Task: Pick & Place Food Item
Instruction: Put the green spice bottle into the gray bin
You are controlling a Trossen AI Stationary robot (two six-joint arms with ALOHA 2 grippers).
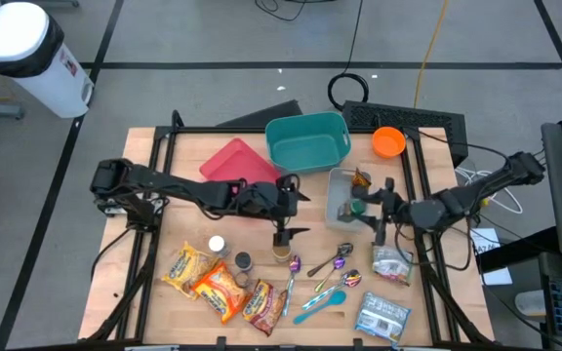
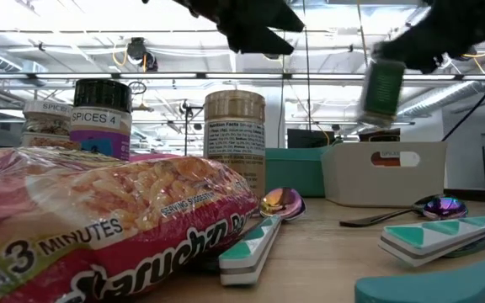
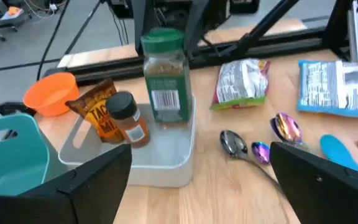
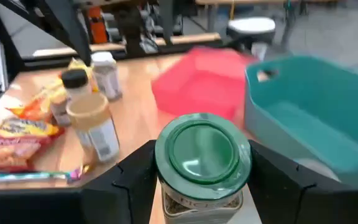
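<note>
Right gripper (image 4: 201, 205) closed on a green-lidded spice jar (image 4: 202, 163), fingers clamped on either side of the jar just below the lid. Held in the air over the white bin (image 3: 166, 149), jar base above its rim, well clear of its floor. Below the held jar, inside the same bin: a black-capped bottle (image 3: 128, 118) and a brown snack packet (image 3: 98, 109).

Left gripper (image 1: 283, 232) spread wide and empty, held high and pointing toward the white bin, off to one side of the tan-lidded jar (image 1: 280, 253), which stands upright on the table (image 1: 144, 244).

Risks, as judged:
- Letting go too high: jar drops, tips against the bin wall or knocks the black-capped bottle over.
- Letting go with the jar leaning: rolls flat, crowds the packet.
- Withdrawing with fingers barely parted: lid snagged, jar lifted out again or toppled.
- Right fingers brushing the near bin wall on the way out: light bin shifts or tilts.
- Left gripper descending: one finger lands on the tan lid, pushes the jar over toward the spoons (image 1: 335, 261) and noodle packets (image 1: 224, 288) close by.
</note>
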